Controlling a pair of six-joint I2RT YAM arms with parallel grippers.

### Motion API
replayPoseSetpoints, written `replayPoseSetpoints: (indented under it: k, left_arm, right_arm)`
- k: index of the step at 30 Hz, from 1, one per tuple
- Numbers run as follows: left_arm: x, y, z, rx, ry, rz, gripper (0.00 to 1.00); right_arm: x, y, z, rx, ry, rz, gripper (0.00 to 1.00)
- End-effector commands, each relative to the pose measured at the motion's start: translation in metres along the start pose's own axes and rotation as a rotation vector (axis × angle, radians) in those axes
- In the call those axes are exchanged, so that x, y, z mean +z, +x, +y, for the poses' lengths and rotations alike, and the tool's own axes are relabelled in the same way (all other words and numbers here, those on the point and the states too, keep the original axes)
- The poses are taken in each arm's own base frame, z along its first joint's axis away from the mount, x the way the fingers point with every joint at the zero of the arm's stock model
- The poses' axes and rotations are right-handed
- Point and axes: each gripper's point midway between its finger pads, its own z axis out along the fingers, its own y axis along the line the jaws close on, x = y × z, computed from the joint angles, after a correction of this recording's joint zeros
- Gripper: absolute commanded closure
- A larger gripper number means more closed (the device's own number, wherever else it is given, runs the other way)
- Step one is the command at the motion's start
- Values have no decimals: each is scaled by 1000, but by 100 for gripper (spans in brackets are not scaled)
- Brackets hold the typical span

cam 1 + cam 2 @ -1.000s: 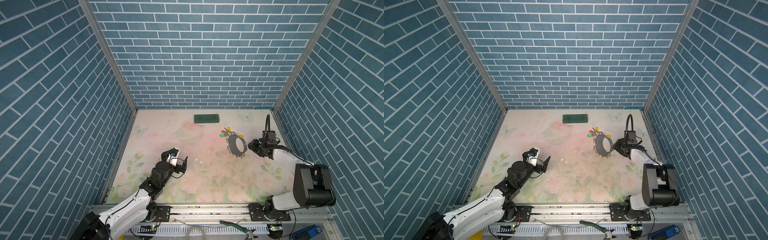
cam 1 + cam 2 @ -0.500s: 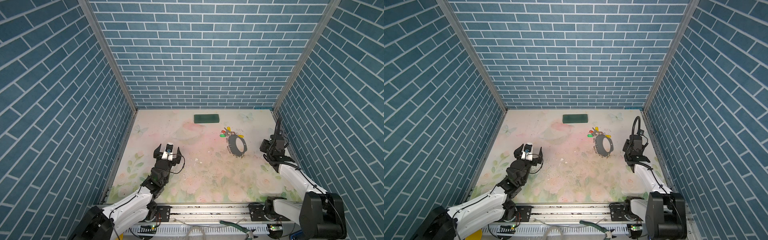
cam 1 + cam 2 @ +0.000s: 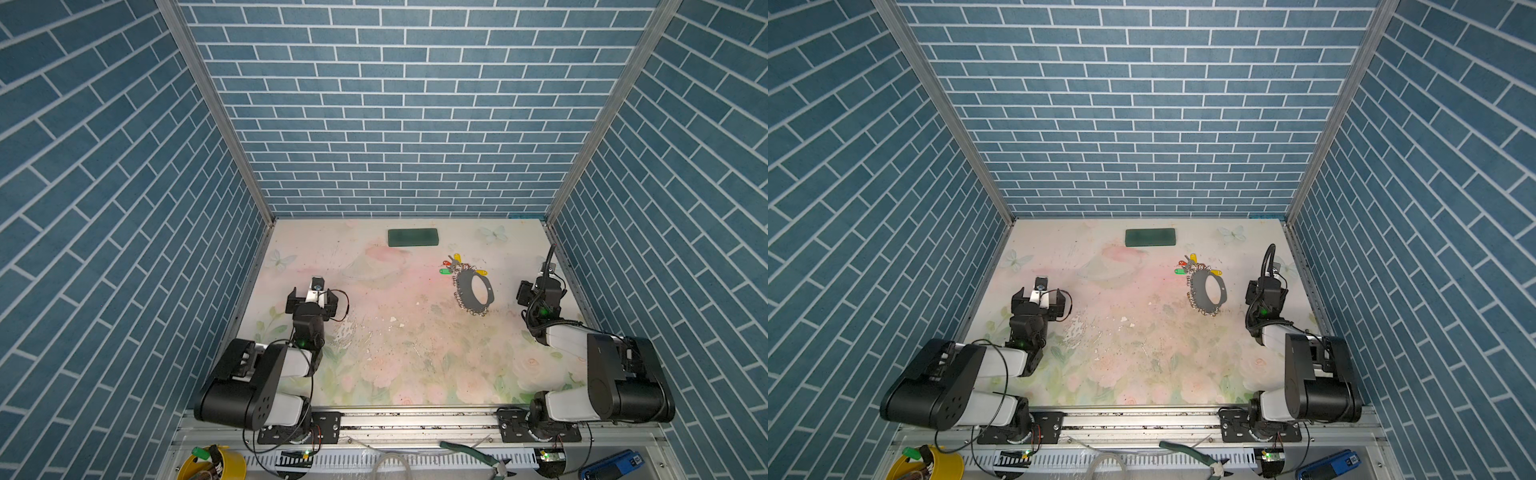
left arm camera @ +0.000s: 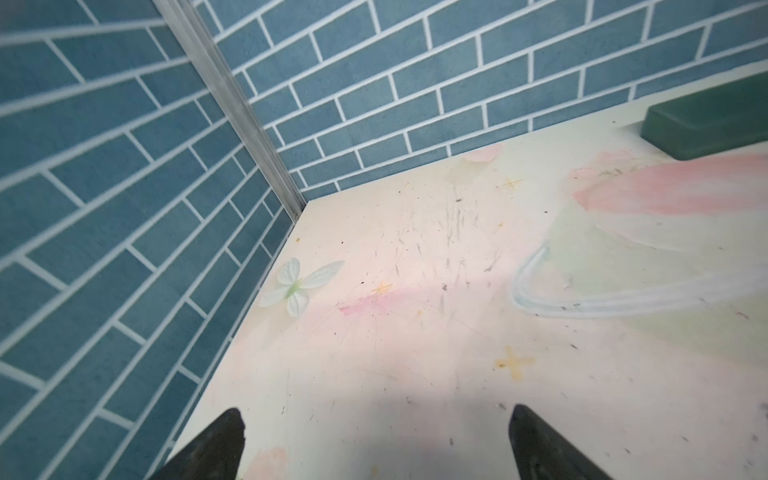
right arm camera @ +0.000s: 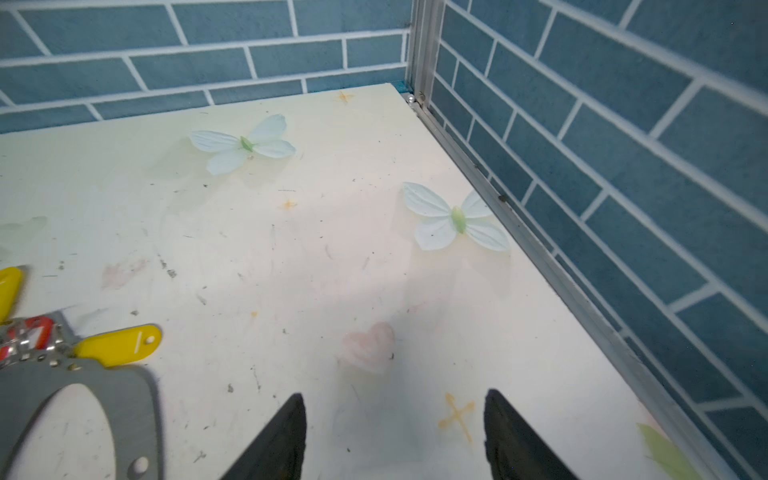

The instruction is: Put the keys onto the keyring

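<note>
Centre floor: lay bare from the front rail [image 3: 415,415] to the dark green block [image 3: 413,238] (scuffs and specks only).
Right of centre: was taken up by the keyring [image 3: 473,291], flat on the table [image 3: 395,332], with the keys [image 3: 454,264] bunched at its far edge.
Right side: left a bare lane between keyring and right wall [image 5: 623,166], partly filled by the right gripper [image 5: 392,399], jaws apart over nothing.
Left corner: stood open ahead of the left gripper [image 4: 376,415], jaws wide and empty, left wall [image 4: 104,208] close alongside.
Back strip: was passable on either side of the block.
</note>
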Motion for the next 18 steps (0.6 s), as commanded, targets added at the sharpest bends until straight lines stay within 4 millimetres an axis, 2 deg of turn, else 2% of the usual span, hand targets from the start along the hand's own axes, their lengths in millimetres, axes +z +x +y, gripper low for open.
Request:
replayPoseSetpoints:
  k: [1, 3, 6, 7, 8, 12, 18]
  left_arm:
    - [10, -11, -9, -131, 123, -30, 0]
    - [23, -5, -5, -142, 97, 22, 1]
    - [35, -3, 2, -147, 45, 100, 0]
    - [32, -4, -4, -137, 75, 86, 0]
    - [30, -5, -9, -125, 109, 68, 0]
    - [31, -9, -23, -95, 185, 66, 0]
    - [33, -7, -20, -102, 169, 85, 0]
  right_arm:
    - [1, -16, 10, -19, -72, -104, 31]
    - [5, -6, 18, -46, -115, -98, 31]
    - [8, -8, 20, -47, -117, -103, 30]
    - [7, -6, 18, -45, -113, -80, 3]
    - [8, -7, 18, -43, -109, -95, 1]
    - [8, -6, 16, -39, -98, -86, 1]
    - [8, -6, 16, -37, -98, -90, 1]
